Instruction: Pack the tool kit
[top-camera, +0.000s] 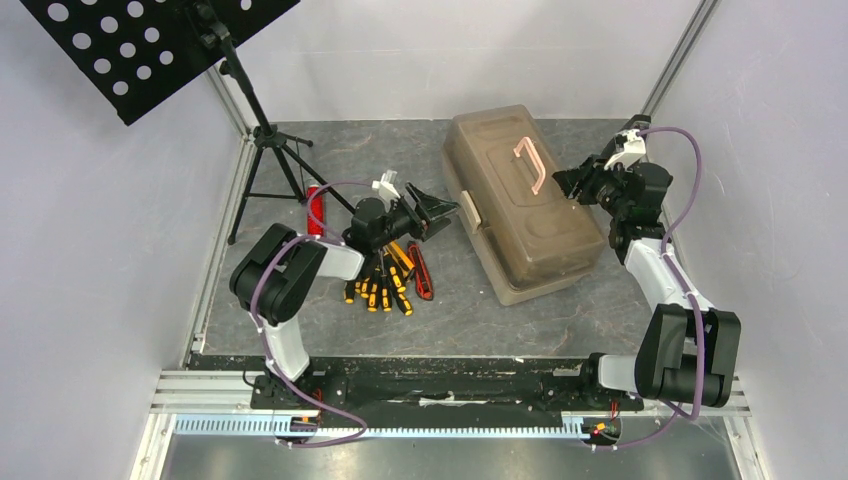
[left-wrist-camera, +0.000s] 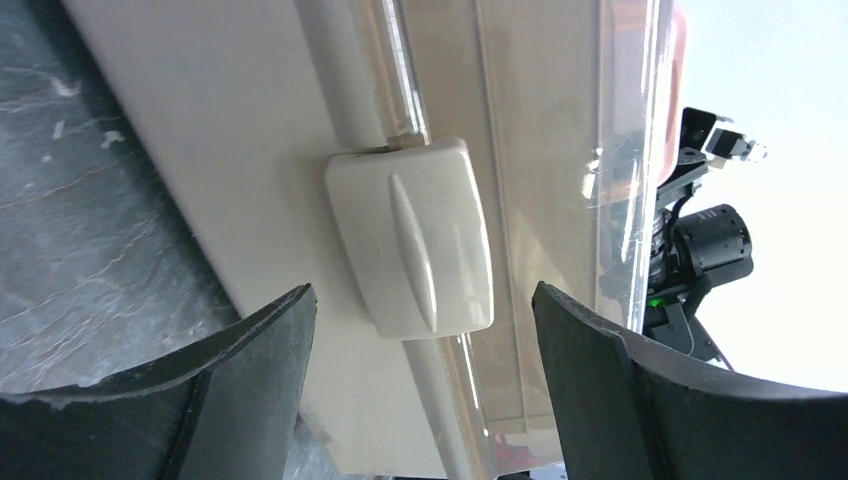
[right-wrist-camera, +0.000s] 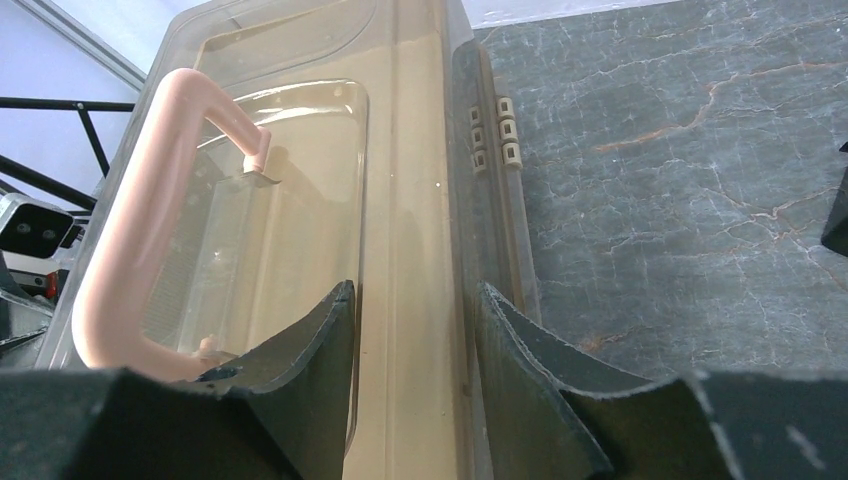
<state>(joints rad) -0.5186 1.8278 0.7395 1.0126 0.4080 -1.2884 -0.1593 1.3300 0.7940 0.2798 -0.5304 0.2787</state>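
Observation:
The tan-brown toolbox (top-camera: 520, 200) lies closed in the middle of the table, its pale handle (top-camera: 530, 165) on top. My left gripper (top-camera: 445, 210) is open at the box's left side; in the left wrist view (left-wrist-camera: 422, 292) its jaws stand apart on either side of the cream latch (left-wrist-camera: 415, 235), not touching it. My right gripper (top-camera: 572, 183) is closed on the box's right edge; in the right wrist view (right-wrist-camera: 415, 290) its jaws straddle the lid's rim beside the handle (right-wrist-camera: 140, 220). Yellow-and-black screwdrivers (top-camera: 380, 285) and a red utility knife (top-camera: 422, 272) lie under the left arm.
A plain red bar (top-camera: 316, 210) lies left of the left wrist. A black tripod music stand (top-camera: 150, 45) stands at the back left. Small cream hinges (right-wrist-camera: 495, 130) sit on the box's far side. White walls close in the table on three sides.

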